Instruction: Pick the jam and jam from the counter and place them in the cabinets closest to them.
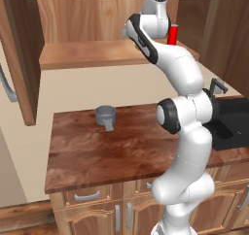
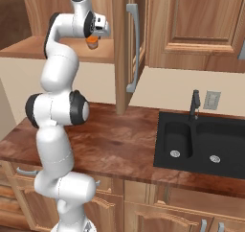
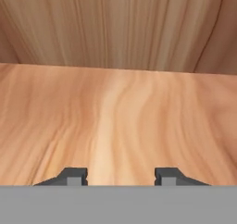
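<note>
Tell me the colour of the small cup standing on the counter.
Grey. The cup shows best in the left base view, standing on the reddish-brown marbled counter.

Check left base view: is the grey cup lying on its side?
No, the cup stands upright on the counter, its open mouth facing up.

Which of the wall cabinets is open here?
The left cabinet, whose shelf the arm reaches over: its door with the long grey handle stands swung out. The cabinet right of it is shut.
</note>
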Controlling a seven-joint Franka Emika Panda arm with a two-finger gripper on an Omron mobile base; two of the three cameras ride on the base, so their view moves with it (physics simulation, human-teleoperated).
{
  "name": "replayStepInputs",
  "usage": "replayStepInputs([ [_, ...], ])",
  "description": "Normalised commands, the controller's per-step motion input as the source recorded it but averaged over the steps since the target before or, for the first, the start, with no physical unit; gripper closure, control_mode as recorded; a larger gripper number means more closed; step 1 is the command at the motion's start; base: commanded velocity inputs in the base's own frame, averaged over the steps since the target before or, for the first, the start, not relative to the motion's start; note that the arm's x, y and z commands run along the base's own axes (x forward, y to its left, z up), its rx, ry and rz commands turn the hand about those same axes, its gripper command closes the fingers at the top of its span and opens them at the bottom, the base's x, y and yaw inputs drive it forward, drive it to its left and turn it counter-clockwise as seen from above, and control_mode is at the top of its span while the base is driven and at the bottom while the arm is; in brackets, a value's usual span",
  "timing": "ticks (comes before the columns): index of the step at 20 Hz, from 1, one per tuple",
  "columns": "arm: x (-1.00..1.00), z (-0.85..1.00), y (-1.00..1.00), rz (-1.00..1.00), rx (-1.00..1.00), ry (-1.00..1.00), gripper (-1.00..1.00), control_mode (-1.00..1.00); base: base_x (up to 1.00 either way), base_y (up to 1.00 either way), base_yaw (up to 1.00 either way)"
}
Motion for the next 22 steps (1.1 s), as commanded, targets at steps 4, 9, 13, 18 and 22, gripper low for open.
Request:
replayStepInputs([
  [4,0.33,0.0,0.07,0.0,0.0,0.04,-1.0,-1.0,0.0,0.0,0.0],
  [9,0.24,0.0,0.0,0.0,0.0,0.04,-1.0,-1.0,0.0,0.0,0.0],
  [13,0.13,0.0,0.0,0.0,0.0,0.03,-1.0,-1.0,0.0,0.0,0.0],
  [18,-0.39,0.0,0.0,0.0,0.0,0.01,-1.0,-1.0,0.0,0.0,0.0],
  [22,-0.9,0.0,-0.01,0.0,-0.02,0.0,-1.0,-1.0,0.0,0.0,0.0],
])
